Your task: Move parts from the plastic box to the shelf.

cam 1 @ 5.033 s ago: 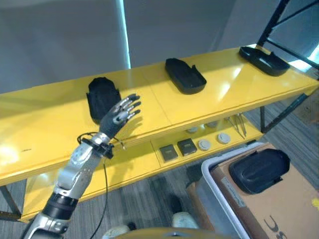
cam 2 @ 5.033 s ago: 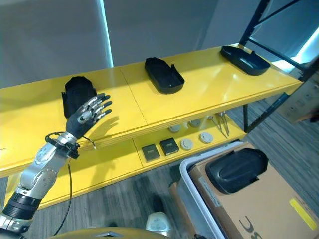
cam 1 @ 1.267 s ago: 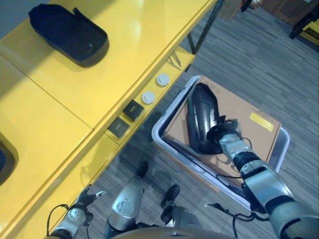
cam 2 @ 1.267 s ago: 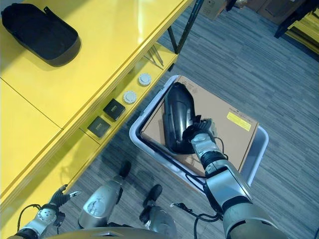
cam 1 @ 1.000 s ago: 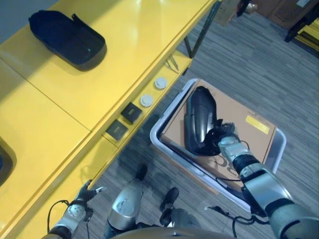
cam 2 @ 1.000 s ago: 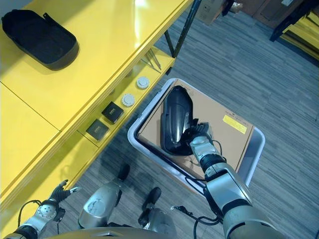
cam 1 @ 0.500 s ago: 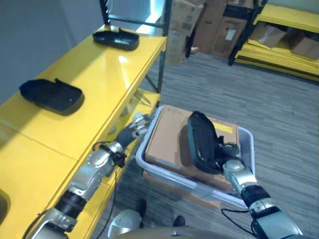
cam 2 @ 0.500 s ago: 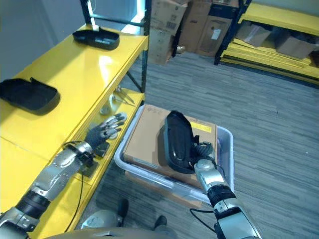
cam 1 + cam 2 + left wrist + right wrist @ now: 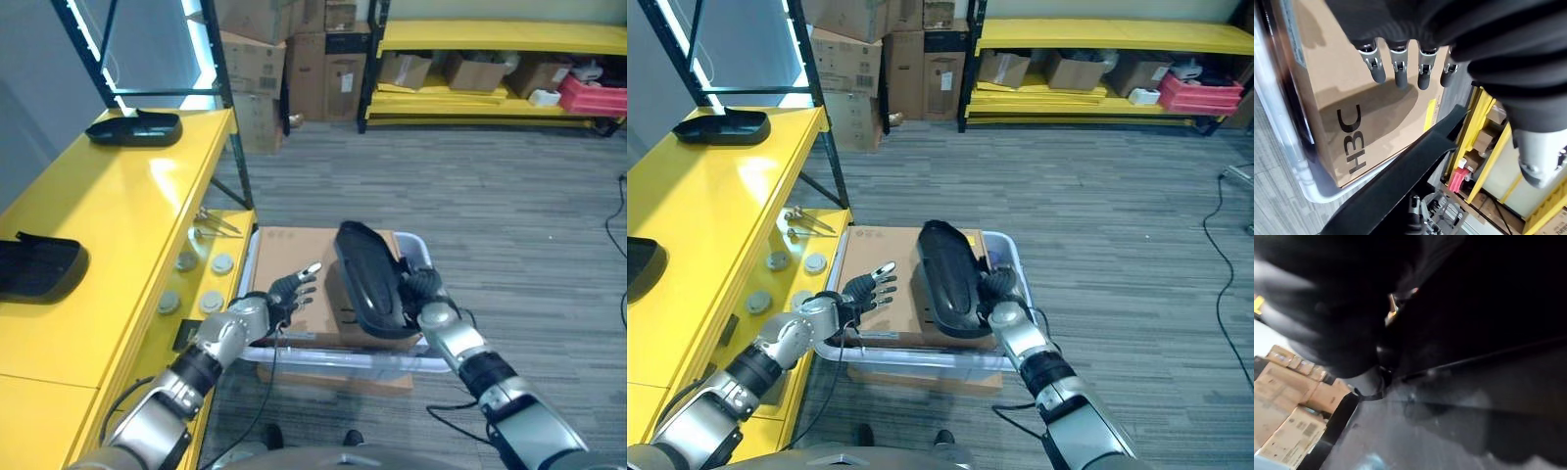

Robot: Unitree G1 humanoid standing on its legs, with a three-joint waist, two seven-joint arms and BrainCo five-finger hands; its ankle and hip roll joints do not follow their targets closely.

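Left eye view: a pale plastic box (image 9: 323, 358) sits on the floor beside a yellow shelf (image 9: 108, 225). Inside it lies a brown cardboard carton (image 9: 294, 264). A long black part (image 9: 367, 279) is held up above the carton, its long axis running from near the robot toward the far end of the box, hollow side partly up. The right hand (image 9: 423, 294) wraps its fingers round the near right edge of the part. The left hand (image 9: 284, 294) hovers over the carton with fingers spread and straight, just beside the part and apart from it. Two more black parts (image 9: 134, 127) sit on the shelf top.

Right eye view: the same layout, with round grey discs (image 9: 794, 262) on the lower shelf level.

Left wrist view: straight fingertips (image 9: 1400, 78) hang above the carton, which carries large dark lettering and a yellow sticker (image 9: 1430, 111). The black part is just past the fingertips.

Right wrist view: dark surfaces close up; finger detail cannot be made out here.
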